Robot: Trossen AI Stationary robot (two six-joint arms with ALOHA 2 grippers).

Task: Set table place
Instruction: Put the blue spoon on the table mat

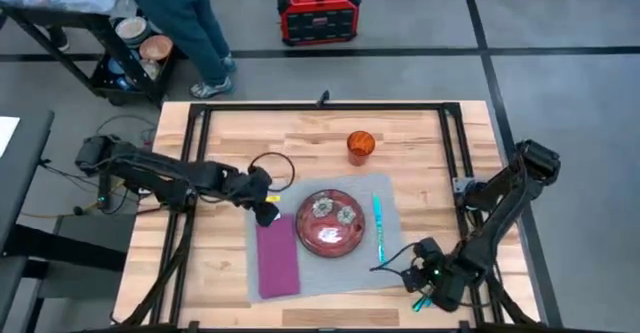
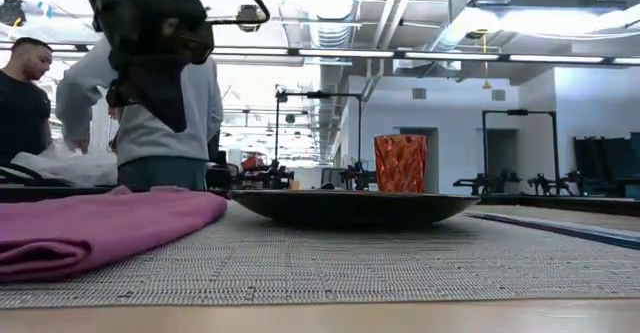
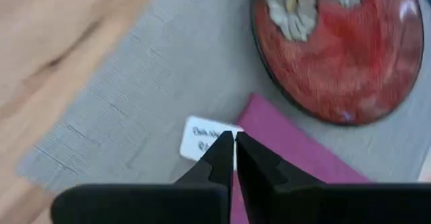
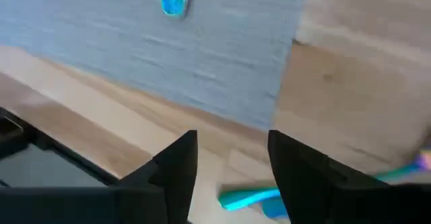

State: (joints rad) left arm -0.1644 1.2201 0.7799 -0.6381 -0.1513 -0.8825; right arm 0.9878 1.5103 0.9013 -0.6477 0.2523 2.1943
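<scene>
With its fingers pressed together over the purple napkin's (image 1: 278, 260) white tag (image 3: 202, 138), the left gripper (image 1: 266, 201) hovers at the grey placemat's (image 1: 395, 198) far-left corner, the red plate (image 1: 330, 223) beside it, while the right gripper (image 1: 424, 295), fingers apart, hangs over a turquoise utensil (image 4: 246, 197) on the table (image 1: 230, 138) just off the placemat's near-right corner.
</scene>
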